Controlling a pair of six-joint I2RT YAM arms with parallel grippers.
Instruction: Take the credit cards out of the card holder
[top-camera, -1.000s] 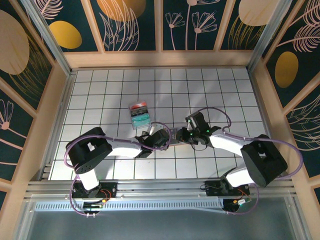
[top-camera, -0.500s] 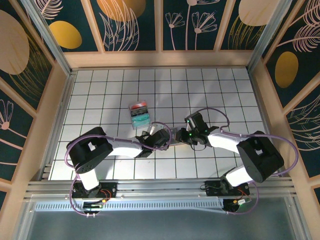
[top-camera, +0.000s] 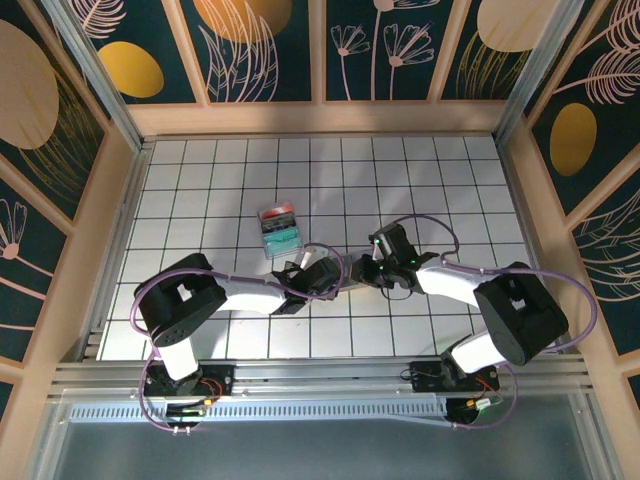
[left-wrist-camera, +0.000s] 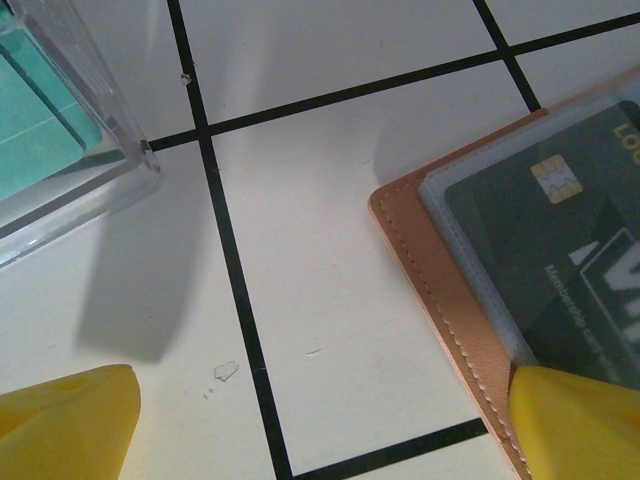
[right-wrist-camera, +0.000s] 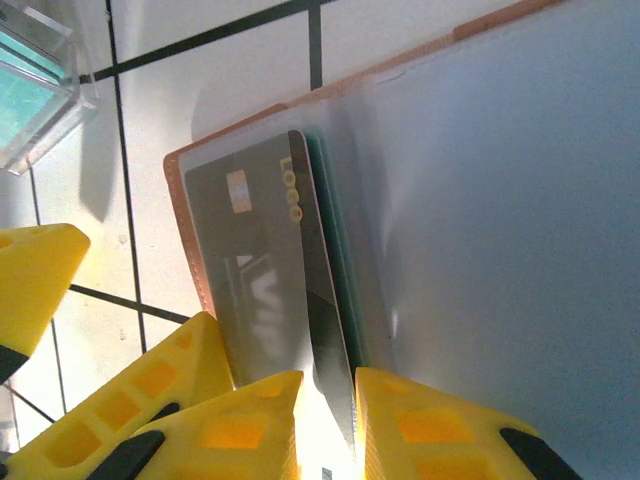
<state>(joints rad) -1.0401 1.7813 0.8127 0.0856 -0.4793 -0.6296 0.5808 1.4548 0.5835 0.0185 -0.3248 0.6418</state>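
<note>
The card holder (left-wrist-camera: 440, 270) lies open on the tiles between my two grippers, its orange-tan border (right-wrist-camera: 185, 235) showing around blue-grey faces (right-wrist-camera: 500, 200). A dark credit card (right-wrist-camera: 260, 250) with a gold chip sits at its left end; that card (left-wrist-camera: 560, 230) also appears in the left wrist view. My right gripper (right-wrist-camera: 328, 430) has its jaws drawn close around the card's raised near edge. My left gripper (left-wrist-camera: 320, 430) is open, one yellow fingertip (left-wrist-camera: 580, 420) resting on the holder's border, the other (left-wrist-camera: 60, 420) on bare tile. From above, both grippers (top-camera: 325, 275) (top-camera: 372, 268) meet over the holder.
A small clear box (top-camera: 278, 230) with red and teal contents stands just beyond the left gripper; its corner (left-wrist-camera: 60, 150) is close to the holder, also seen as the box (right-wrist-camera: 30, 95) at upper left. Wooden walls (top-camera: 110, 220) ring the tiled floor.
The right gripper's jaws have narrowed onto the card's edge, and the right arm has edged slightly left. The left arm has stayed put.
</note>
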